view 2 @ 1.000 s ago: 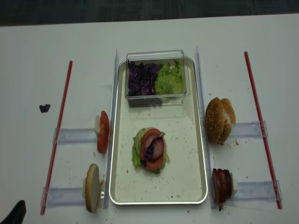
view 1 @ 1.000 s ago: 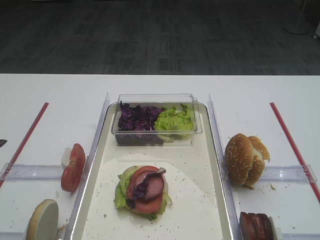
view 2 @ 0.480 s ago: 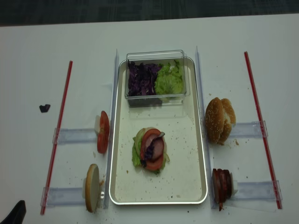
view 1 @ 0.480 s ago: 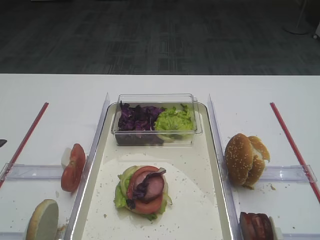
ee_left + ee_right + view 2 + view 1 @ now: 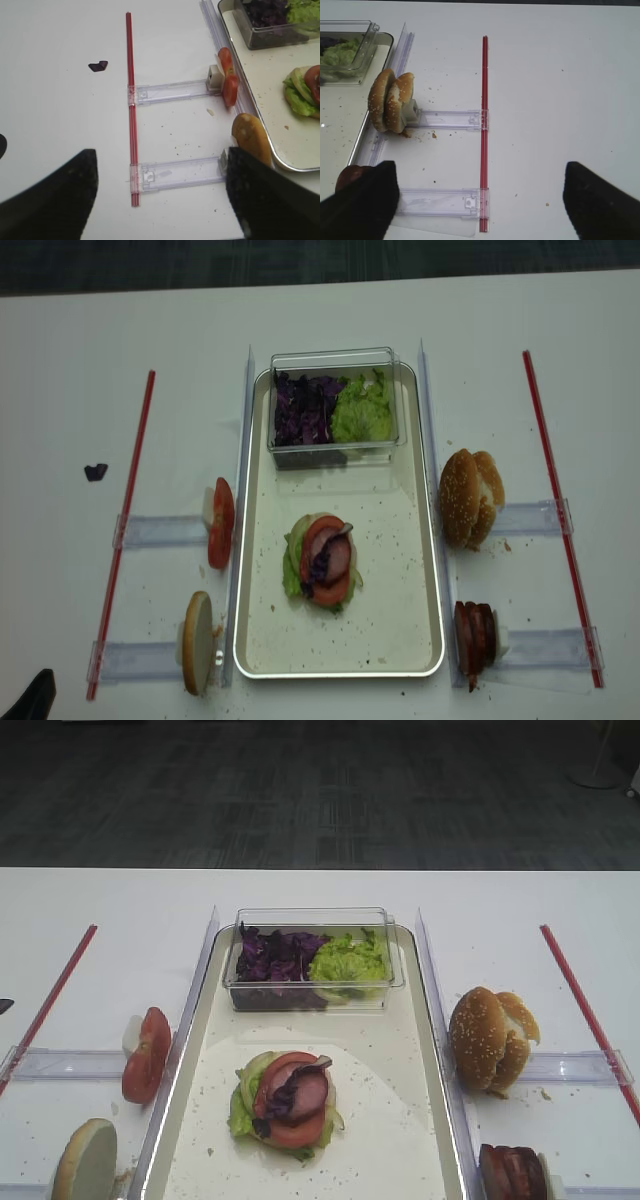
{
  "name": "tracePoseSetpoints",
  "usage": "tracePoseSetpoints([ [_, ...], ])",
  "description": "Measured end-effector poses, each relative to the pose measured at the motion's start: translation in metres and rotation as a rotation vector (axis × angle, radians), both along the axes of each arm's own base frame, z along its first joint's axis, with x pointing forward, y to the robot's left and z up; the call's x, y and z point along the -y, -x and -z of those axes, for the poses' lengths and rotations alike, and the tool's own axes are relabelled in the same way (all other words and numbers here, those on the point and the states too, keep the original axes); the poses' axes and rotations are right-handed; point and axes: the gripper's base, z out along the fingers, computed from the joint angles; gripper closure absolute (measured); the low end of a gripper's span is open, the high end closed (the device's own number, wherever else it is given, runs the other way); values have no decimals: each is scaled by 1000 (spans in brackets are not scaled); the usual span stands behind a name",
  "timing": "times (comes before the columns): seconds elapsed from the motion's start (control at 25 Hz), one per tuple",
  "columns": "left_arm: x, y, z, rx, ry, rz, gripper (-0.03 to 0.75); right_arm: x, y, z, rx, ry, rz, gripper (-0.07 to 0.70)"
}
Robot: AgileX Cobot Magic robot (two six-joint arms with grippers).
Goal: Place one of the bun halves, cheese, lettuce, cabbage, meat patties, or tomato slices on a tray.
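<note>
The tray [image 5: 340, 673] holds a stack [image 5: 322, 562] of lettuce, tomato slice, meat patty and a cabbage strip. At its far end a clear box holds cabbage [image 5: 305, 410] and lettuce [image 5: 362, 412]. Left of the tray stand tomato slices [image 5: 220, 523] and one bun half [image 5: 250, 137]. Bun halves [image 5: 390, 102] and meat patties [image 5: 475, 637] stand to its right. No cheese shows. My left gripper [image 5: 161, 165] is open over the table near the left bun half. My right gripper [image 5: 479, 172] is open and empty, right of the meat patties.
Red strips [image 5: 125, 520] [image 5: 558, 510] run along both sides of the table. Clear plastic rails [image 5: 172, 91] [image 5: 450, 119] carry the standing food. A purple scrap [image 5: 98, 65] lies on the table left of the left strip. Crumbs speckle the tray.
</note>
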Motion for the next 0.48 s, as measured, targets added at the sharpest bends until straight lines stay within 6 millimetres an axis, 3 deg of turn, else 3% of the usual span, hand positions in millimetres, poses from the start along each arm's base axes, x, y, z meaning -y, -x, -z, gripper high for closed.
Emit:
tracePoseSetpoints([
  [0.48,0,0,0,0,0,0,223,0,0,0,0,0,0,-46],
])
